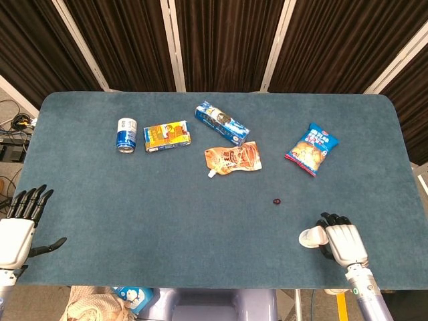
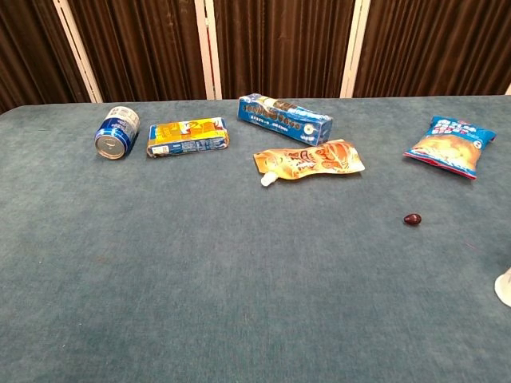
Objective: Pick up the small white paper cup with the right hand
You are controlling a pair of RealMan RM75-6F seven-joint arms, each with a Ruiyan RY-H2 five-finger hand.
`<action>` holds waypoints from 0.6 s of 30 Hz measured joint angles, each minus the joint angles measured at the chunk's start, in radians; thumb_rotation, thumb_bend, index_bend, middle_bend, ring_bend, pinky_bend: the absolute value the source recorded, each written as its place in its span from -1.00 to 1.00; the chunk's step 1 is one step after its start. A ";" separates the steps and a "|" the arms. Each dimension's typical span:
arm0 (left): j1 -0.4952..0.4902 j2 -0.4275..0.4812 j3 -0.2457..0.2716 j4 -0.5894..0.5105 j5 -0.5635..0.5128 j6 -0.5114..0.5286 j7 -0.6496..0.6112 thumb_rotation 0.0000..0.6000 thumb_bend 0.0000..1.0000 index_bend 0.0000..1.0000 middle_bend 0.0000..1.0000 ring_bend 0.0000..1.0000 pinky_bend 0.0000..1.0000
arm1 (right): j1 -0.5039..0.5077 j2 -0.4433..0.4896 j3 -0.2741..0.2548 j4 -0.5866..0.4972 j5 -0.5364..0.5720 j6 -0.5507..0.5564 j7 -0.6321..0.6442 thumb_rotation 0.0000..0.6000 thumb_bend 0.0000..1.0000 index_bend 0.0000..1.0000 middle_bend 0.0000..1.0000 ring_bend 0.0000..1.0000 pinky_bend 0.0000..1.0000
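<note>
The small white paper cup (image 1: 308, 237) lies on its side near the table's front right edge, its mouth toward the left. My right hand (image 1: 342, 242) is against its right end, and its dark fingers (image 1: 332, 220) curl around the cup and grip it. In the chest view only a sliver of the cup (image 2: 505, 286) shows at the right border, and the hand is out of frame. My left hand (image 1: 17, 231) hovers off the front left corner of the table with its fingers spread and nothing in it.
A blue can (image 1: 126, 134), a yellow box (image 1: 166, 136), a long blue box (image 1: 221, 122) and an orange spouted pouch (image 1: 233, 160) lie toward the back of the table. A blue snack bag (image 1: 311, 148) is at the right. A small dark red object (image 1: 277, 200) sits just beyond the cup.
</note>
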 measured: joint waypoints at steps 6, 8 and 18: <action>-0.001 -0.001 -0.001 0.000 -0.002 -0.001 0.001 1.00 -0.97 -1.00 -1.00 -1.00 -1.00 | 0.005 0.001 0.001 -0.022 -0.021 0.015 0.008 1.00 -0.12 -0.16 -0.55 -0.58 -0.52; -0.001 0.000 -0.001 -0.003 -0.003 -0.003 0.000 1.00 -0.97 -1.00 -1.00 -1.00 -1.00 | 0.010 0.000 0.008 -0.035 -0.029 0.021 0.011 1.00 -0.12 -0.16 -0.55 -0.58 -0.52; -0.007 0.005 0.000 -0.011 -0.005 -0.014 -0.009 1.00 -0.97 -1.00 -1.00 -1.00 -1.00 | 0.086 -0.061 0.101 -0.083 0.039 0.010 -0.056 1.00 -0.13 -0.16 -0.55 -0.58 -0.52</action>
